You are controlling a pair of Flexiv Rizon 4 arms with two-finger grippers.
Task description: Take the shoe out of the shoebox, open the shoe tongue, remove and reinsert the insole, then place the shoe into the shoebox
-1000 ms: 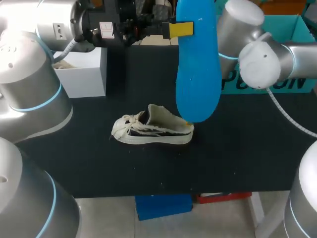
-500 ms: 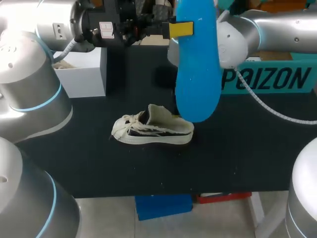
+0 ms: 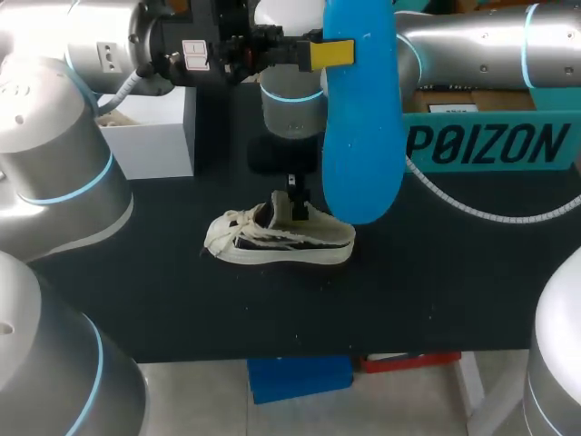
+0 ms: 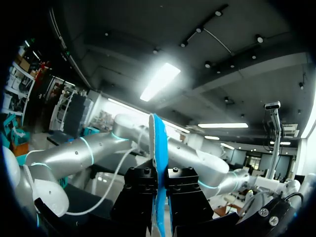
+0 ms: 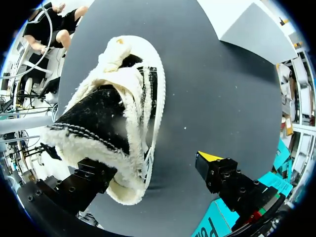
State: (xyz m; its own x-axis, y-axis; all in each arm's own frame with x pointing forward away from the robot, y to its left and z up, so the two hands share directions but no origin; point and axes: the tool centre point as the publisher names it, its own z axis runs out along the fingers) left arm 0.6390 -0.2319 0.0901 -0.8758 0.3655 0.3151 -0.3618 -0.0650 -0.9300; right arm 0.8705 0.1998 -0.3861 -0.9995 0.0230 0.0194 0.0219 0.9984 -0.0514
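Head view first: your left gripper [image 3: 334, 53] is clamped on the blue insole [image 3: 363, 118] and holds it upright, high above the table [image 3: 436, 291]. In the left wrist view the fingers pinch it edge-on, close together. None of that has changed over the last second.

What has changed is your right arm. A second ago it was folded off to the right. It has since swung across behind the insole, so the right gripper [image 3: 294, 194] now hangs just over the opening of the shoe [image 3: 281, 238], by the tongue. In the right wrist view its fingers are spread wide and hold nothing. The shoe's tongue lies close to one finger, while the yellow-tipped finger [image 5: 210, 157] stands apart over bare table.

The shoe sits mid-table, unmoved, toe to your left, laces loose. The swing has also uncovered the teal shoebox [image 3: 490, 145] at the back right.

I judge the insole is out and reinsertion comes next. The right gripper looks set to pull the tongue open, so you would want it closed on the tongue before the insole descends.
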